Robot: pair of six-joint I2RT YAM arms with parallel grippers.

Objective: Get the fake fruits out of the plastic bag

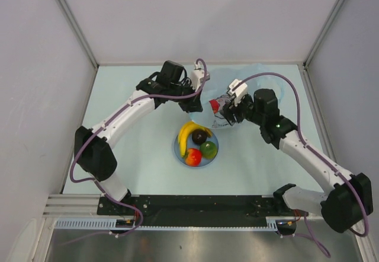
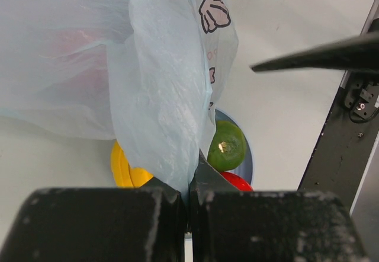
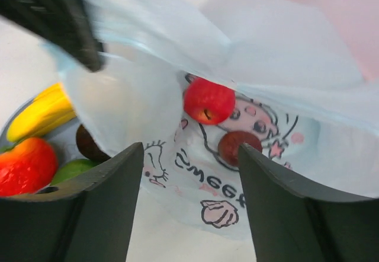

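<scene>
The pale-blue plastic bag (image 1: 237,93) hangs lifted behind the blue plate, and my left gripper (image 2: 189,186) is shut on a fold of its film. In the right wrist view a red apple (image 3: 207,100) and a darker red round fruit (image 3: 235,147) lie inside the bag (image 3: 266,66). My right gripper (image 3: 190,155) is open just before the bag's printed side, nothing between its fingers. From above the apple (image 1: 214,105) shows beside my right gripper (image 1: 225,112). On the plate lie a banana (image 1: 187,134), a maroon fruit (image 1: 199,136), a green fruit (image 1: 208,149) and a red-orange fruit (image 1: 193,157).
The blue plate (image 1: 177,150) sits mid-table, just in front of the bag. The left wrist view shows the green fruit (image 2: 226,145) and banana (image 2: 124,167) under the hanging bag (image 2: 160,96). Grey walls close the table's back and sides.
</scene>
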